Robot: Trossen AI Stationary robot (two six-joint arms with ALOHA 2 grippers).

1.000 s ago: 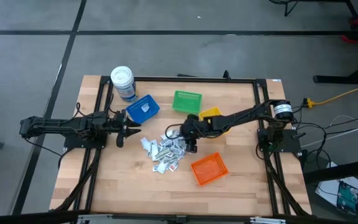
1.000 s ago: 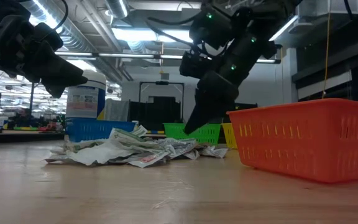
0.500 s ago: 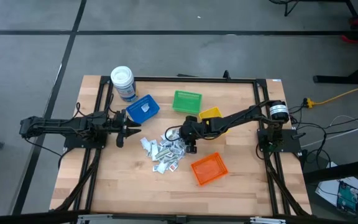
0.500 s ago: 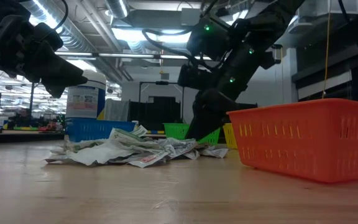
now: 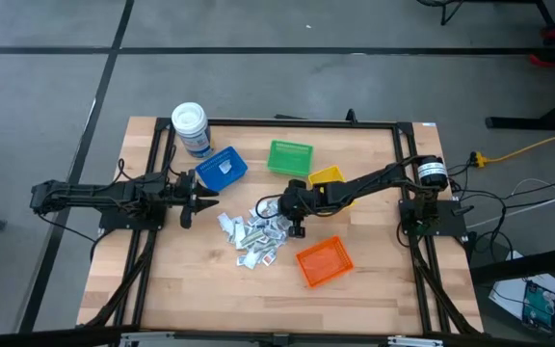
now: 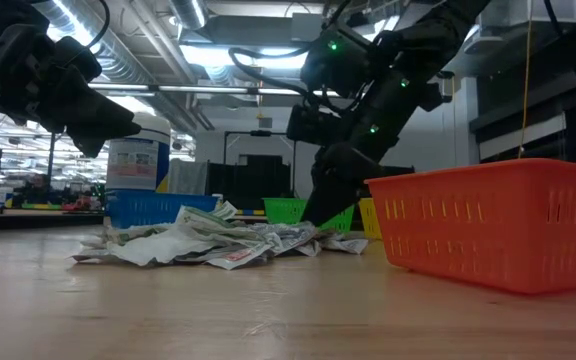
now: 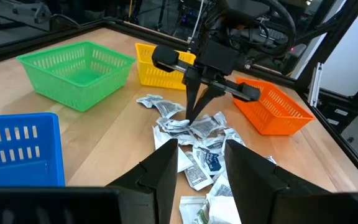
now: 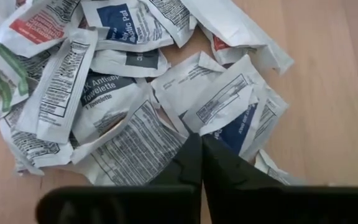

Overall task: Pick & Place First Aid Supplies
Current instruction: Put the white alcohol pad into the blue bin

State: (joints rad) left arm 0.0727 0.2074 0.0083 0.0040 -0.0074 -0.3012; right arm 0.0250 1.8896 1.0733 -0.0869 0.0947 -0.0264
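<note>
The first aid supplies (image 5: 254,235) lie mostly as a loose pile of small white and silvery packets on the wooden table, about mid-table. My right gripper (image 5: 295,227) stands at the pile's right edge, slanting down, its fingers shut with the tips (image 8: 197,140) among the packets. My left gripper (image 5: 200,200) waits open above the table's left side, pointing at the pile, with nothing between its fingers (image 7: 166,168). My right gripper comes at the pile slanting down from the table's right side. Its shut fingertips (image 7: 191,118) rest on the edge of a white packet (image 8: 185,124) at the pile's right side. The closed fingers hide whether any paper is pinched between them. One white packet lies in the blue bin; the rest lie on the table.
Four small bins stand around the pile: blue (image 5: 222,168), green (image 5: 290,156) and yellow (image 5: 328,176) at the far side, orange (image 5: 324,260) at the near right. A white-lidded jar (image 5: 191,127) stands at the far left corner. Bare wood lies along the near edge.
My right gripper has shut its fingers at the pile's right edge. The packets lie as they did before.
</note>
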